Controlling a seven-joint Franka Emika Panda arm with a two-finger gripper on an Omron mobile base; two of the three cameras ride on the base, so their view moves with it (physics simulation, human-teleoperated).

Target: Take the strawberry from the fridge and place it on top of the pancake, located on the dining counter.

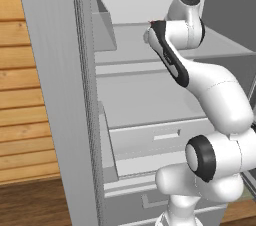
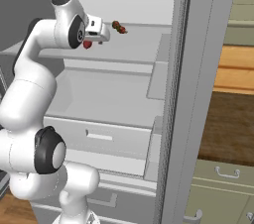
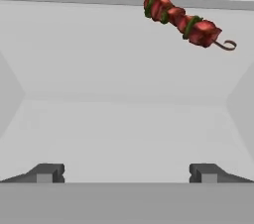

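The fridge [image 1: 145, 110] stands open with my arm reaching onto its upper shelf [image 2: 139, 44]. The strawberry [image 2: 88, 44], a tiny bright-red berry, lies on that shelf just under my wrist, partly hidden by the arm. My gripper [image 2: 105, 33] points down toward the shelf, a little above and beyond the berry. In the hand view the gripper [image 3: 126, 172] is open, with nothing between its fingertips [image 3: 47, 172]. Past the right door, the dining counter [image 2: 230, 129] shows as a dark-brown top on a pale base. The pancake is out of view.
A red-brown kebab skewer [image 3: 181, 19] lies at the back of the same shelf [image 2: 119, 27]. Open fridge doors flank the arm on the left [image 1: 55, 95] and right [image 2: 193, 94], carrying door bins [image 1: 102, 25]. Grey drawers [image 1: 160, 135] sit below the shelves.
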